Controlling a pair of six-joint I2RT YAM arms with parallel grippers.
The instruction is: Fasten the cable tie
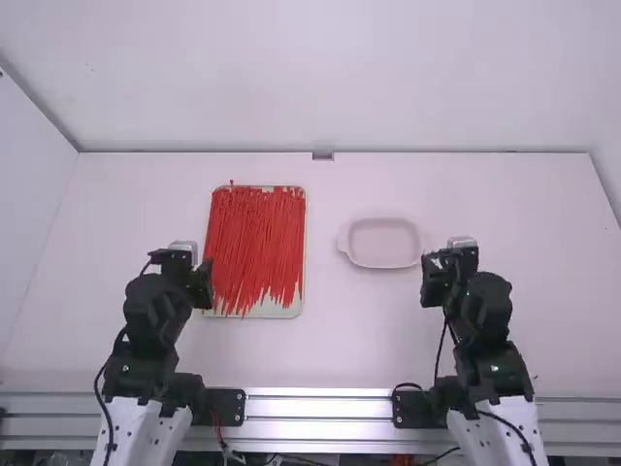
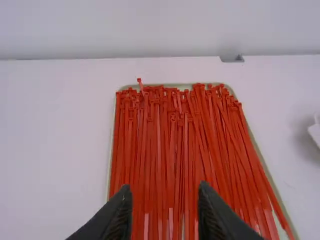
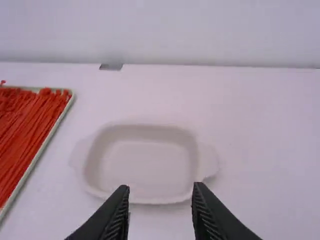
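The red cable ties (image 2: 175, 145) lie in a dense sheaf on a flat tray (image 1: 283, 313), all running the same way, presumably so that one strand can be peeled off lengthwise. Their near ends sit right under and just ahead of the left claw (image 2: 162, 194), whose two fingers stand apart with nothing between them (a sensible readiness for picking one tie). Just ahead of the right claw (image 3: 160, 192), likewise spread and empty, sits a shallow white dish (image 3: 207, 162), its near rim close below the fingertips. I judge it is there to receive the fastened tie. The tray lies off to that claw's left, apart from it. No tie is lifted yet, so the task looks to be at its very start. Both arms are folded low near their bases, elbows bent, wrists tipped forward and down toward the white table (image 1: 485, 194), and each claw appears to hover above the surface.
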